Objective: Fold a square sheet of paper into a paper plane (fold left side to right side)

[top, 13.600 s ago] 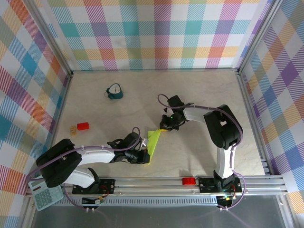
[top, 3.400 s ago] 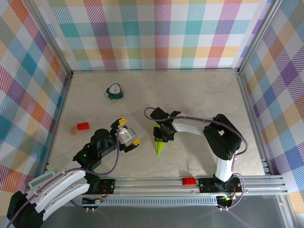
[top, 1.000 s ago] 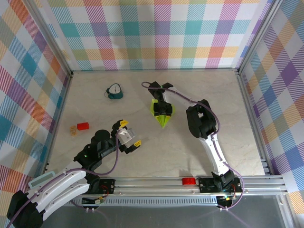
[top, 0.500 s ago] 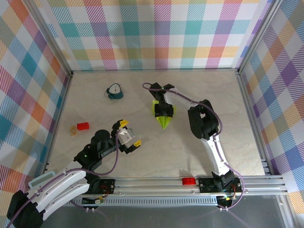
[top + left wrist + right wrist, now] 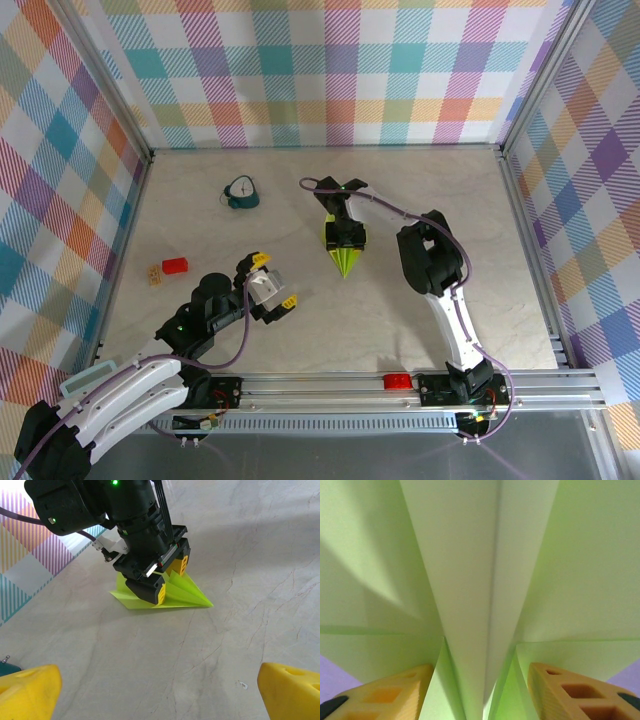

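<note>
Tabletop [image 5: 450,200]: pale marbled stone, matte, boxed in by plaid walls [image 5: 330,70] of pastel checks, with a metal rail [image 5: 330,385] along the near edge. The paper plane [image 5: 346,260] lies mid-table, nose toward the rail. The right gripper [image 5: 341,236] sits on its tail end. The left gripper [image 5: 273,280] hovers well apart to the left, jaws spread wide. A teal clock [image 5: 241,193] stands farther back and a red block [image 5: 176,265] lies near the left wall.

Left wrist: the plane rests on the veined stone, nose pointing right. Orange fingertips [image 5: 161,594] of the right gripper straddle its raised centre fold.

Right wrist: the centre fold runs up between the two fingers [image 5: 395,692]. They stand apart with paper layers between them; cannot tell whether they pinch.
</note>
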Tool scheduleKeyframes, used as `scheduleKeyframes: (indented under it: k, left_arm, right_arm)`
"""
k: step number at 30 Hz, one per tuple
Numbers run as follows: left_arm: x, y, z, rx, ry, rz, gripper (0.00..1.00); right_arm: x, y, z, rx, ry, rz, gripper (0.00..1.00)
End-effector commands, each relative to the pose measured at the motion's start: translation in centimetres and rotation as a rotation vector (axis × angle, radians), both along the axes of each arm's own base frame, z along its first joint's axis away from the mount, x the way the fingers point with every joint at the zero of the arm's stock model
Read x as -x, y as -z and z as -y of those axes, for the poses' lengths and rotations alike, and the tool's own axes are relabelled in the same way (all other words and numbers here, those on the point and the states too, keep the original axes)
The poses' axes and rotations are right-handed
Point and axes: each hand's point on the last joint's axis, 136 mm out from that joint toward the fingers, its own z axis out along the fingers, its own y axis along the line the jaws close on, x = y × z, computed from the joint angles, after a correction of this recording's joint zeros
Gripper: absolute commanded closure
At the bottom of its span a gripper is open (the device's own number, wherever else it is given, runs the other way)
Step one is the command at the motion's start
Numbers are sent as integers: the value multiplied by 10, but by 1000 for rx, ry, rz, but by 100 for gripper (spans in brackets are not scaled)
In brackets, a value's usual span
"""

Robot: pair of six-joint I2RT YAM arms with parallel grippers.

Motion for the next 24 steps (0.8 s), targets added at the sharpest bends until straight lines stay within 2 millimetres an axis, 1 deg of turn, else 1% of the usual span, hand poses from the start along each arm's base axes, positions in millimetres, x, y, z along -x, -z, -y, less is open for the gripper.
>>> scheduleKeyframes:
  k: [1,5,9,11,14,17,19,22,24]
  left_arm:
    - [-1,-4,0,15,3,25,0]
    - [-1,-4,0,15,1,27,0]
    - [-2,-4,0,13,-1,28,0]
    - [-2,-4,-1,13,-2,29,0]
    - [-2,-4,-1,12,-3,27,0]
    - [-2,-4,-1,11,-4,26,0]
    - [-2,-3,-1,10,-2,28,0]
    - [-1,-3,0,10,2,24,0]
    - [-1,-4,0,13,0,25,0]
  right_arm:
    - [6,-30,-3,-36,-34,31,47]
    - [13,-40,-2,-39,-54,38,45]
    - [23,-55,1,-46,-75,47,43]
    - [29,-64,6,-48,-82,53,42]
    - [36,-86,14,-68,-89,103,40]
    - [43,-114,32,-74,-108,200,34]
    - [47,-129,50,-56,-102,258,31]
    - [52,-141,79,-46,-96,324,26]
    - [56,-141,100,-46,-76,359,18]
